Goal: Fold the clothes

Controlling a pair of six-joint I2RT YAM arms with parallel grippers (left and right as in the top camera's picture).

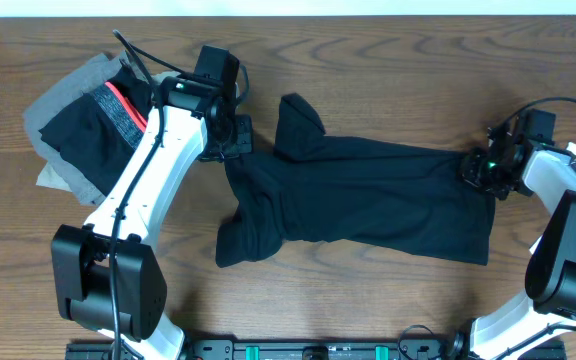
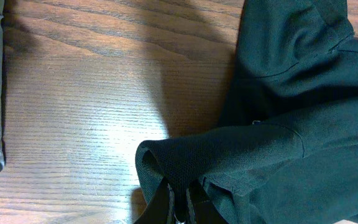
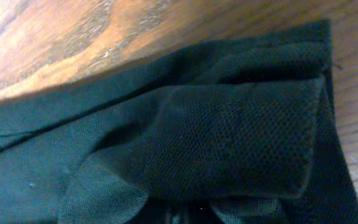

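A black T-shirt (image 1: pixel 368 200) of fine mesh-like knit lies crumpled lengthwise across the wooden counter (image 1: pixel 388 90), its near-left corner bunched in thick folds. The left jaws are closed on a fold at its left end. The right jaws are pinched on gathered cloth at its right edge. Farther back one sleeve (image 1: pixel 298 118) points away. At the far left lies a heap of grey, black and red-banded clothes (image 1: pixel 78 130).

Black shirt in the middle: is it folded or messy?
Messy, not folded. The black shirt lies stretched out and wrinkled, with the left hand and right hand pinching its ends.
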